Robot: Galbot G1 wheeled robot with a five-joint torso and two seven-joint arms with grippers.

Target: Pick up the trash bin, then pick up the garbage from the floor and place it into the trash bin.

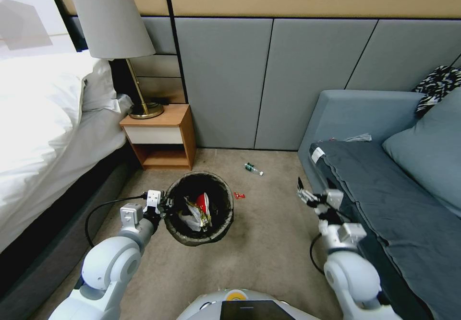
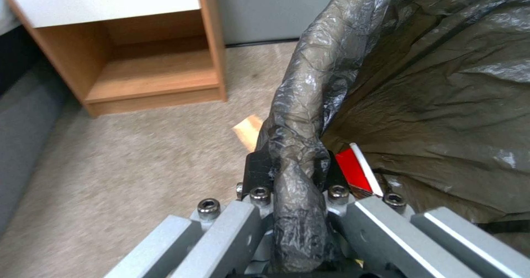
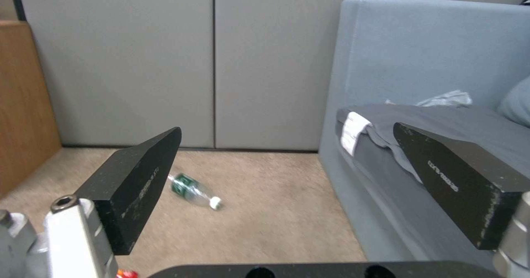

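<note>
Even, soft indoor light fills my head view, where the white bedding [image 1: 33, 113] at nine o'clock glares, straight wall lines bow toward the edges, and carpet [image 2: 127, 162] blurs slightly in my wrist views.

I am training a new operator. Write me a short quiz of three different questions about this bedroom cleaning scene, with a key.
1. True or false: the left gripper is shut on the bag-covered rim of the trash bin.
2. Which litter lies on the floor nearest the wall panels? A) crumpled tissue B) green bottle C) paper bag
3. Fill in: the right gripper is ____ and holds nothing, beside the sofa.

Key: 1 true; 2 B; 3 open.
</note>
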